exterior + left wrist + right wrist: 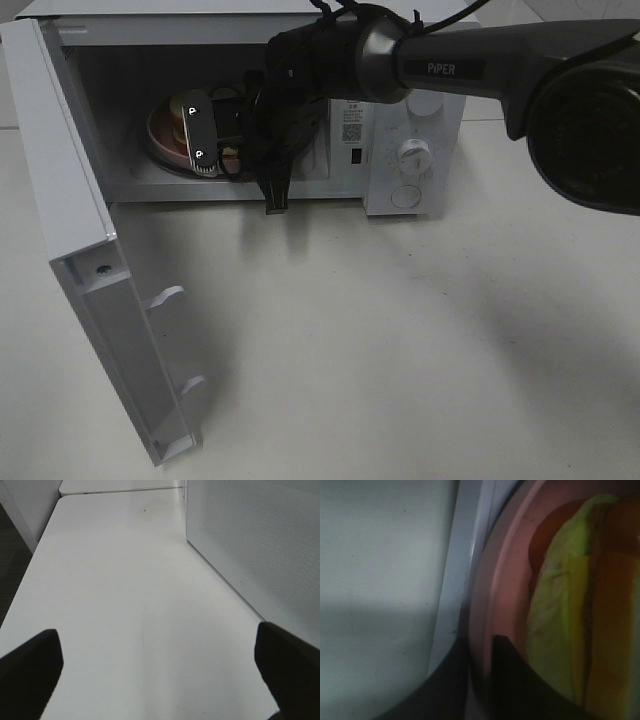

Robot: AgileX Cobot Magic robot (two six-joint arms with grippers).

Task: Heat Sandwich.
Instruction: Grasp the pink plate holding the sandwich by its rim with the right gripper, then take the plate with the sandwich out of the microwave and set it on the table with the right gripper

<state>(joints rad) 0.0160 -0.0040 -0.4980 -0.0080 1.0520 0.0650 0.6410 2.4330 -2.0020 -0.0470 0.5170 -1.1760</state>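
1. My left pincer (157,630) hung over the white table (125,580), fingers spread as wide as they go, nothing between them. A white dotted panel (250,540) stood just beside it. Couldn't tell what it belonged to.
2. From the high camera, far left: the microwave door (70,220) was swung fully open, standing out toward the front of the table.
3. Next over, inside the microwave cavity (130,100), the pink plate (490,580) sat on the floor, toward the left side. The sandwich (580,620) lay on that plate, so it was inside the microwave. Up close I could see the yellow-green filling along its edge.
4. My right pincer (480,650) was in the cavity too, pinched down narrow on the plate's rim, one finger outside the rim and the other inside. The inner finger sat right next to the green filling. Whether it touched, no idea, too dark and blurry.
5. Right of the cavity was the control panel (440,130) with a round knob (413,155).
6. Far right, my right arm (450,65) came in from that side, crossing in front of the top of the panel.
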